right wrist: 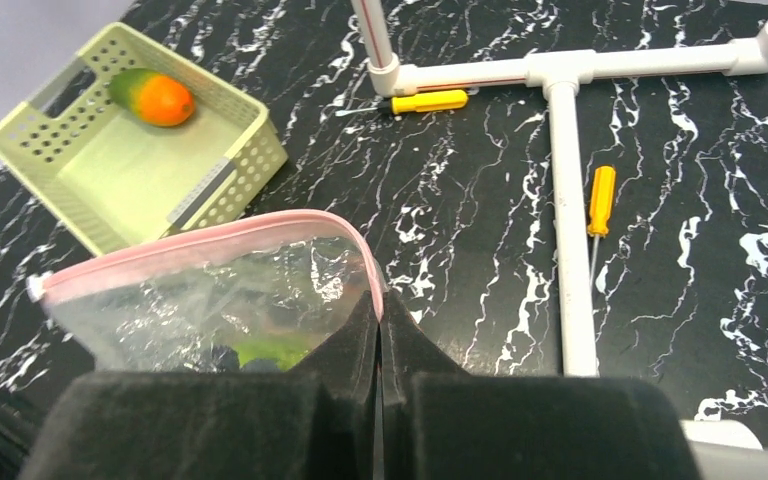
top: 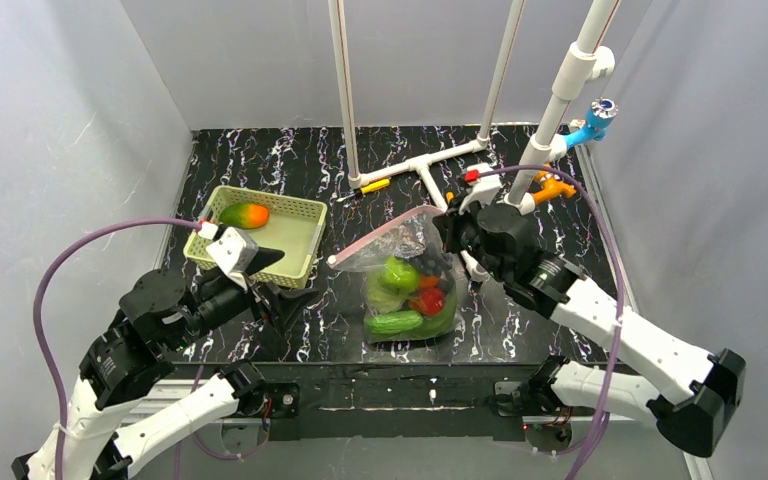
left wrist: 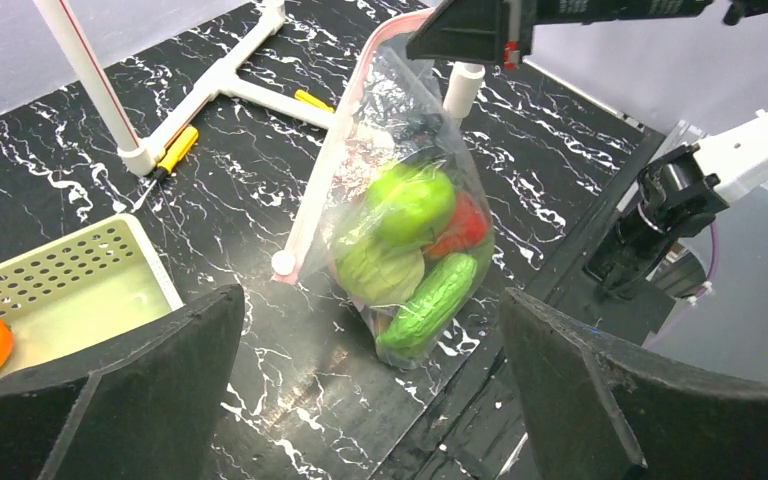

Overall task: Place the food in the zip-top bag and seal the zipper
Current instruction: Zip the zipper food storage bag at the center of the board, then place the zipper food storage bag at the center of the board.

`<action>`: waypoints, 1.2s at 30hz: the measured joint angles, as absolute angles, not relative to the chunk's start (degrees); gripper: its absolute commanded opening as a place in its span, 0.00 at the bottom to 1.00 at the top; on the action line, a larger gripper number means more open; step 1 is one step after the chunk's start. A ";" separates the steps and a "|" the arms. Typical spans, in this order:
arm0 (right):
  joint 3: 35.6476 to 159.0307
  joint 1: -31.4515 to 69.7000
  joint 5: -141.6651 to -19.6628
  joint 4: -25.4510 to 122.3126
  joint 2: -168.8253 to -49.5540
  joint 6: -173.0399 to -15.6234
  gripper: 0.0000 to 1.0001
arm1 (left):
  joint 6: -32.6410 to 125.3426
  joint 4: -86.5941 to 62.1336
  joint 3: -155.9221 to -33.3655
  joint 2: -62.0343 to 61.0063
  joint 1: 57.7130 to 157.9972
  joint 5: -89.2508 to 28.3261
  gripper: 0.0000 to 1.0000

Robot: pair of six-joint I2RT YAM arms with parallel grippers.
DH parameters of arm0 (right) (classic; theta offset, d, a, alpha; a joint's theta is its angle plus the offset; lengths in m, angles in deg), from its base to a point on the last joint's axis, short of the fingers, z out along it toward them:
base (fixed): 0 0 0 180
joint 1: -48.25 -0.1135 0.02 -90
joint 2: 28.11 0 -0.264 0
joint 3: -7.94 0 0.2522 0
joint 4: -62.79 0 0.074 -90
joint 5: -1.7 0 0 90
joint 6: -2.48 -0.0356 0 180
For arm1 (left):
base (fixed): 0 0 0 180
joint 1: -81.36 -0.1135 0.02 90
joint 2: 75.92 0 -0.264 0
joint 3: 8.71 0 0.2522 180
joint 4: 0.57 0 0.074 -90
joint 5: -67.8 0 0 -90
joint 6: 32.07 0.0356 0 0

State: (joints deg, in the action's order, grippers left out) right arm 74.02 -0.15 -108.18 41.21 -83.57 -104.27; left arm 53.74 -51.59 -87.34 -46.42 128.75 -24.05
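Observation:
The clear zip-top bag [top: 410,285] lies mid-table and holds a cucumber [left wrist: 430,300], a green apple [left wrist: 410,200], a red tomato [left wrist: 462,228] and a green leafy piece [left wrist: 380,270]. Its pink zipper [top: 385,235] is raised at the far end. My right gripper [top: 452,232] is shut on the zipper's right corner [right wrist: 375,280]. My left gripper [top: 298,272] is open and empty, in the air left of the bag, by the basket's near corner. An orange-and-green fruit [top: 245,214] lies in the basket. I cannot tell whether the zipper is pressed shut.
The pale green lattice basket [top: 295,240] stands at the left. A white pipe frame [top: 430,165] rises at the back, with yellow screwdrivers [right wrist: 430,101] [right wrist: 600,200] beside it. The bag's white slider tab [left wrist: 283,263] is held up above the table. Grey walls enclose both sides.

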 measured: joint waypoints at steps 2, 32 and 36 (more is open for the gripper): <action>75.83 -0.37 -109.84 41.10 -86.76 -104.25 0.01 | 52.61 -51.48 -87.34 -47.08 128.75 -23.35 0.98; 97.38 -4.39 -134.89 28.32 -122.28 -104.01 0.28 | 46.12 -52.62 -85.39 -49.70 128.75 -18.80 0.98; 98.22 -4.81 -134.63 25.87 -123.24 -103.61 0.44 | 45.70 -52.75 -85.39 -49.83 128.75 -18.19 0.98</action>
